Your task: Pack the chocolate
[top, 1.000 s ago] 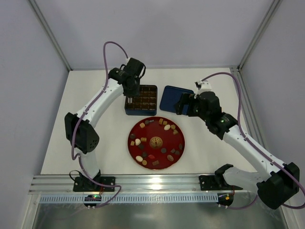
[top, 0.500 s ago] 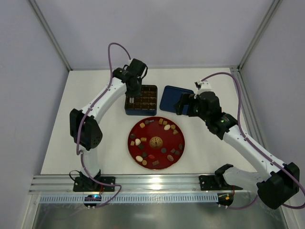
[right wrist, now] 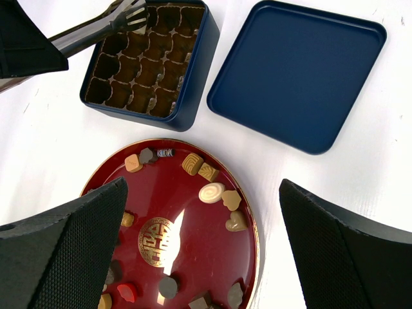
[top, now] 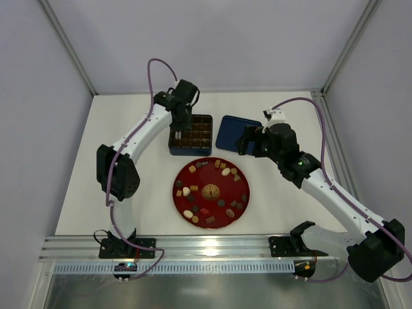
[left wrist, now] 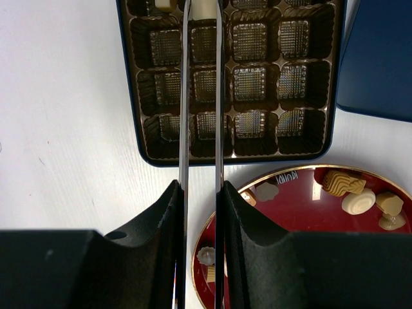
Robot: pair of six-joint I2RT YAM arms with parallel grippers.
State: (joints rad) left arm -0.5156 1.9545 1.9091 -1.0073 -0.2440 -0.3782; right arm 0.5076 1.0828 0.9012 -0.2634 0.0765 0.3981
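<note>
Several small chocolates [top: 225, 172], dark brown, tan and cream, lie scattered on a round red plate [top: 211, 215]. Behind the plate stands the dark blue box [top: 191, 152] with its grid of brown cells. My left gripper [top: 175, 122] is shut on metal tongs [left wrist: 185, 96], whose blades reach into the box's far left corner. A cream piece [left wrist: 203, 6] sits between the tong tips [right wrist: 135, 18]. Another cream piece [left wrist: 164, 3] lies in the cell beside it. My right gripper [right wrist: 203, 183] hangs open over the box's blue lid with nothing in it.
The box's blue lid [top: 233, 132] lies upside down to the right of the box, close under my right wrist. White tabletop [top: 129, 187] surrounds the plate, with walls at the back and both sides.
My left arm's elbow has swung slightly right and the wrist has edged to the right. The tong tips stay in the box's far left corner. My right arm has not moved.
</note>
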